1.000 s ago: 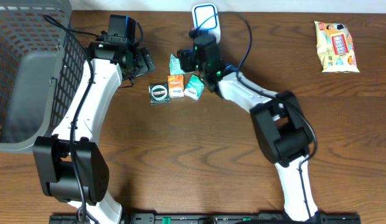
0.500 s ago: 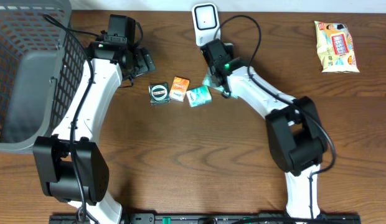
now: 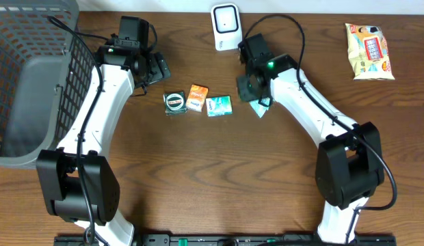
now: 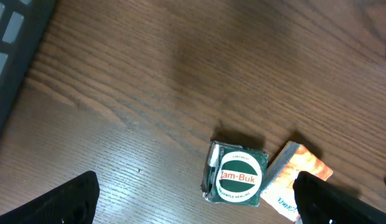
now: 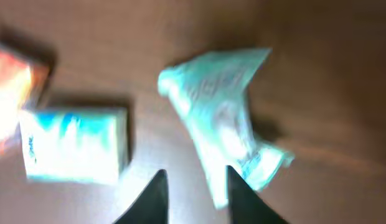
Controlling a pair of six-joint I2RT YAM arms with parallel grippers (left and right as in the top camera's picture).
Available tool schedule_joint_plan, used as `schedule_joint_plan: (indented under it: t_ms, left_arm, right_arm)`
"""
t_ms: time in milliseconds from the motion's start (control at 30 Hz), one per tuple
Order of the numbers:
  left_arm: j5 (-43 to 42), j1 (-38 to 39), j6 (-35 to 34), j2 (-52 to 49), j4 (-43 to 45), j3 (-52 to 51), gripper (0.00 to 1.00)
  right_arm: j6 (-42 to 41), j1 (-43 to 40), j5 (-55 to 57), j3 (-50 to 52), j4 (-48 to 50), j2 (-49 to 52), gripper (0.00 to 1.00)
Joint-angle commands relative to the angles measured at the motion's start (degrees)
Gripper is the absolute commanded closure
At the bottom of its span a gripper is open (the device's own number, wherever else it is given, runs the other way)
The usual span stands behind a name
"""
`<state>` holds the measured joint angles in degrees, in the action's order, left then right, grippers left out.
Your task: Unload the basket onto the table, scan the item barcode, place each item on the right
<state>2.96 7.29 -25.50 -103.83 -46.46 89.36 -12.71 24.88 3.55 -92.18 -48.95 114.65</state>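
The right gripper (image 5: 196, 194) has narrowed above a crumpled teal foil sachet (image 5: 221, 124), not holding it, though the wrist view is blurred. In the past second it moved the sachet out of the cluster to the right. The left gripper (image 4: 199, 214) hangs wide open and empty near the green round-labelled tin (image 4: 236, 177). The small orange box (image 3: 195, 96) lies clear of the path.

Grey basket (image 3: 20, 31) left, snack bag (image 3: 370, 51) right, green tin (image 3: 174, 102)
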Motion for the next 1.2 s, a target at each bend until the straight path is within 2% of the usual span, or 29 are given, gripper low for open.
schedule_joint_plan:
  t_ms: [0,133,367,600,800,933,1000,1100,1167]
  left_arm:
    - [0.5,0.0,-0.1,-0.3,-0.2,0.4,0.02]
    - [0.5,0.0,-0.1,-0.3,-0.2,0.4,0.02]
    - [0.5,0.0,-0.1,-0.3,-0.2,0.4,0.02]
    - [0.5,0.0,-0.1,-0.3,-0.2,0.4,0.02]
    - [0.5,0.0,-0.1,-0.3,-0.2,0.4,0.02]
    - [0.5,0.0,-0.1,-0.3,-0.2,0.4,0.02]
    - [0.5,0.0,-0.1,-0.3,-0.2,0.4,0.02]
    - [0.5,0.0,-0.1,-0.3,-0.2,0.4,0.02]
    - [0.5,0.0,-0.1,-0.3,-0.2,0.4,0.02]
  right_arm:
    - [1.7,0.3,-3.2,0.5,-2.2,2.6,0.8]
    - [0.6,0.3,1.5,1.9,-4.8,4.6,0.82]
    - [-2.1,-2.4,9.0,3.7,-3.4,5.0,0.81]
    - [-2.5,-8.7,8.1,3.6,11.0,5.0,0.81]
    - [-2.5,-10.4,-2.7,0.1,12.8,4.9,0.79]
    - [-2.5,-9.9,-13.4,-0.6,12.2,4.9,0.71]
    - [-2.5,-9.5,-15.9,-0.6,11.0,4.9,0.61]
    - [-2.5,-9.0,-15.7,-0.6,8.9,4.9,0.38]
    - [-2.5,-8.9,-15.7,-0.5,8.1,5.0,0.36]
